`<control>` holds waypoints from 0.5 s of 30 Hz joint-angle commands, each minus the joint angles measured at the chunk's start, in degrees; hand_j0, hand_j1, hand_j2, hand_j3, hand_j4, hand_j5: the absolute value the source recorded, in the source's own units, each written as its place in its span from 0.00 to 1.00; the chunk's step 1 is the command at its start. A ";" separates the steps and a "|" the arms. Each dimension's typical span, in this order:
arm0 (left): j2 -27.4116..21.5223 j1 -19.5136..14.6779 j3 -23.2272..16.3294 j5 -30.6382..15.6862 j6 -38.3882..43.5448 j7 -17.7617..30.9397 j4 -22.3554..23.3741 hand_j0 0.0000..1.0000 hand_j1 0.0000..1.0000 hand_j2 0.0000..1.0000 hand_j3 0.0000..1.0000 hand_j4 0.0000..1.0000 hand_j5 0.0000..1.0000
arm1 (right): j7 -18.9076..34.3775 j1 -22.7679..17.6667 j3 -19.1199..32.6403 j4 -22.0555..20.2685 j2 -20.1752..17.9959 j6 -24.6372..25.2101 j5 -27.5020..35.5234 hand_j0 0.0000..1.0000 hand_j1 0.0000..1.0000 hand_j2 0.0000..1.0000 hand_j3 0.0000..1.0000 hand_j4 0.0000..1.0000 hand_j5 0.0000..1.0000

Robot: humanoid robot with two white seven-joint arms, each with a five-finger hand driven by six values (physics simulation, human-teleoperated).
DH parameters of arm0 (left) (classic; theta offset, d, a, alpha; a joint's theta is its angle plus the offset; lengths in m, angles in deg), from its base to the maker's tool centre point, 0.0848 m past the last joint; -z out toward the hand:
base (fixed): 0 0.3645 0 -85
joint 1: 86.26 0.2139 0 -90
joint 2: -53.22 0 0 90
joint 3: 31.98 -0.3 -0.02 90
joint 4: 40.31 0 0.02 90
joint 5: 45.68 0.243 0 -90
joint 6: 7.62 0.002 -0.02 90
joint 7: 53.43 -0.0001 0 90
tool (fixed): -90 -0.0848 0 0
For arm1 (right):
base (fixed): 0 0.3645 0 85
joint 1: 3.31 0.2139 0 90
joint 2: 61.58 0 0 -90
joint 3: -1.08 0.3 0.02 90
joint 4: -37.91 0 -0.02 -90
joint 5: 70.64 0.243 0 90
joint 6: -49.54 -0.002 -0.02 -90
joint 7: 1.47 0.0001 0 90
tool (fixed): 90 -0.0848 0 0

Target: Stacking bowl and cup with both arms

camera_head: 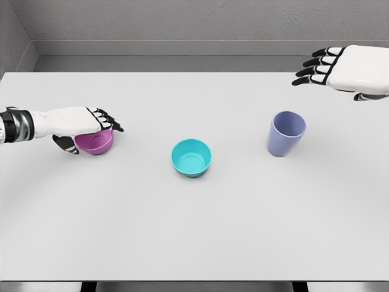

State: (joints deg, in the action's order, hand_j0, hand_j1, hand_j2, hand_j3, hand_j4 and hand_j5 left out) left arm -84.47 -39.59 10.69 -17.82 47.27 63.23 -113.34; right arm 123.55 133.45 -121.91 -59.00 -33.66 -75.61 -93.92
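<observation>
A purple bowl [96, 143] stands upright on the white table [194, 231] at the left. My left hand [91, 125] lies across its top, fingers stretched over the rim and thumb down at its near-left side; the fingers look spread rather than closed on it. In the middle of the table a teal bowl [191, 157] stands upright and empty. To its right a lavender cup [285, 133] stands upright. My right hand [319, 67] hovers open at the upper right, behind and to the right of the cup, fingers pointing left and holding nothing.
A grey wall runs behind the table's far edge. The table's front edge shows along the bottom of the view.
</observation>
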 commanded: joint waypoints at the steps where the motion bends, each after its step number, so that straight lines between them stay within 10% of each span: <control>1: 0.40 0.00 0.05 0.00 0.11 -0.02 0.52 1.00 1.00 1.00 1.00 1.00 1.00 | -0.03 0.00 0.03 0.06 -0.07 0.14 0.16 1.00 1.00 1.00 1.00 1.00 1.00; 15: 0.66 -0.44 0.05 0.88 0.11 0.06 0.96 1.00 1.00 1.00 1.00 1.00 1.00 | -0.03 0.00 0.03 -0.12 -0.07 0.14 0.16 1.00 1.00 1.00 1.00 1.00 1.00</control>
State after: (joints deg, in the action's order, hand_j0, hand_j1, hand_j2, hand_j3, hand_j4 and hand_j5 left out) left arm -83.89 -40.03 10.69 -17.00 47.27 63.31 -112.40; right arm 123.55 133.53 -121.91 -59.09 -33.65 -75.60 -93.91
